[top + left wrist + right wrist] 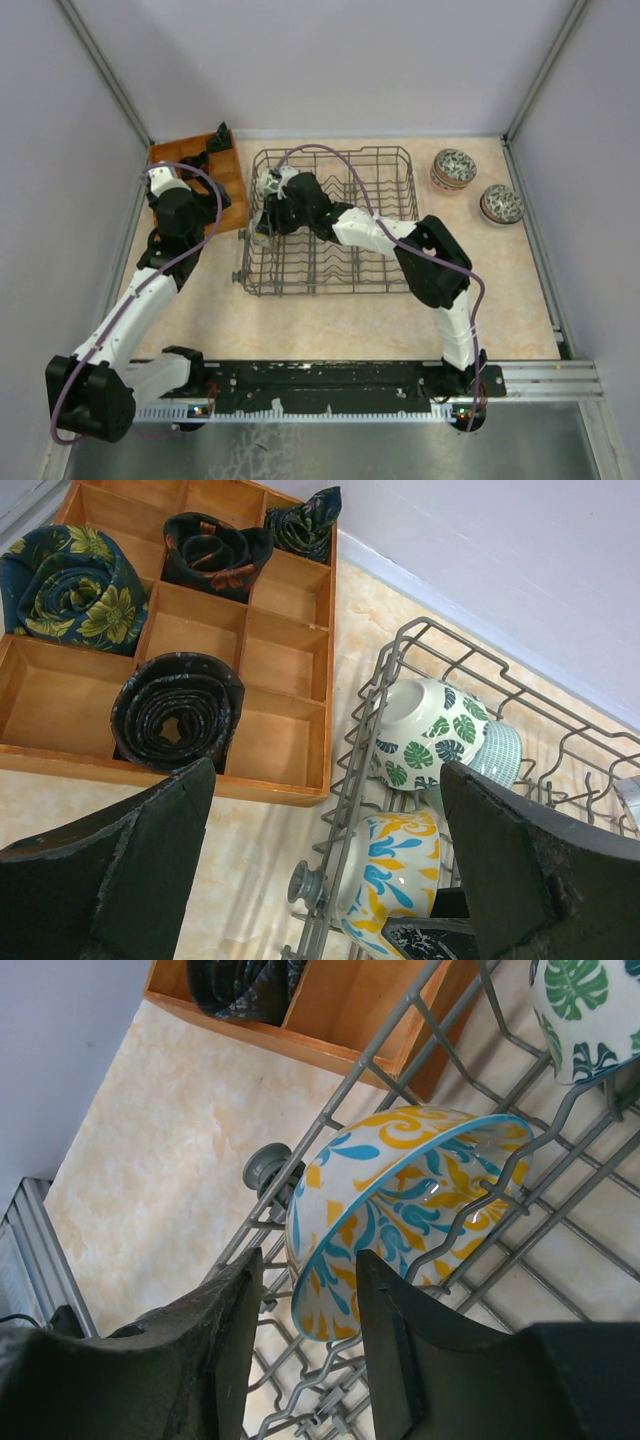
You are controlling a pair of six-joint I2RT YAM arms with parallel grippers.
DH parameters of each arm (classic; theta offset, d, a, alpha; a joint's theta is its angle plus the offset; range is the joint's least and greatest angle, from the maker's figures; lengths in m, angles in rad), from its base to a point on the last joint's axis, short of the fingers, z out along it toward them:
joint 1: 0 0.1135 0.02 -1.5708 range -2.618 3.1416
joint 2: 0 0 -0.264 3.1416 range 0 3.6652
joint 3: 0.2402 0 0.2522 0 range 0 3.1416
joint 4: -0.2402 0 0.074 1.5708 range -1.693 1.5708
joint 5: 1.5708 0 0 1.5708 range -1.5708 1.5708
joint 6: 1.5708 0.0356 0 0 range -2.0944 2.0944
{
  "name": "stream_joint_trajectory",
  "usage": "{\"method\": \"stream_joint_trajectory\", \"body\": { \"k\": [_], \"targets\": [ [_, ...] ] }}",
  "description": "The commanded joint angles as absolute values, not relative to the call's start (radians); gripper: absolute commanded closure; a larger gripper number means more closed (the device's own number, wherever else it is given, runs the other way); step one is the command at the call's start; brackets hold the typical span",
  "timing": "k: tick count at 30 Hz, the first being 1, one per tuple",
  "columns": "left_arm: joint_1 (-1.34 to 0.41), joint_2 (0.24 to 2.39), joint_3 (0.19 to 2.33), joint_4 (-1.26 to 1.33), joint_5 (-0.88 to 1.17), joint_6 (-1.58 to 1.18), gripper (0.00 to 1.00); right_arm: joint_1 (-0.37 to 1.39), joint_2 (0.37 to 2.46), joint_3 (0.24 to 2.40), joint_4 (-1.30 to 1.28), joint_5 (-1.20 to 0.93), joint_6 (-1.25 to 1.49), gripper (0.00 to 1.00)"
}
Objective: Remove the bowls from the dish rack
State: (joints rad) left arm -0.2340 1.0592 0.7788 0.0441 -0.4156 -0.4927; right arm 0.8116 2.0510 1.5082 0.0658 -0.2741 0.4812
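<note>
The dark wire dish rack [370, 190] stands mid-table. At its left end, a white bowl with yellow and blue scrolls [420, 1190] leans on its side among the tines. My right gripper [308, 1260] is open and straddles this bowl's lower rim. One finger is inside the bowl, and the other is outside with a small gap. A green-leaf bowl [425, 735] and a teal-patterned bowl [495, 752] stand behind it. My left gripper [328, 772] hovers open and empty beside the rack's left end.
An orange-brown compartment tray [290, 650] with several dark rolled cloths [178, 710] lies just left of the rack. Two small stacks of speckled bowls [454, 168] [501, 204] stand on the table at the back right. Grey walls enclose the table.
</note>
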Motion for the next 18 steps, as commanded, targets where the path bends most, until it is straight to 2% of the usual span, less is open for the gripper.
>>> {"method": "stream_joint_trajectory", "body": {
  "k": [1, 13, 18],
  "targets": [
    [-0.236, 1.041, 0.767, 0.052, -0.428, -0.481, 0.01, 0.826, 2.063, 1.557, 0.129, -0.300, 0.502, 0.60],
    [-0.236, 1.039, 0.757, 0.051, -0.439, -0.477, 0.01, 0.825, 2.089, 1.531, 0.204, -0.328, 0.549, 0.72],
    [-0.236, 1.039, 0.756, 0.053, -0.440, -0.481, 0.01, 0.825, 2.089, 1.519, 0.221, -0.330, 0.562, 0.85]
  ]
}}
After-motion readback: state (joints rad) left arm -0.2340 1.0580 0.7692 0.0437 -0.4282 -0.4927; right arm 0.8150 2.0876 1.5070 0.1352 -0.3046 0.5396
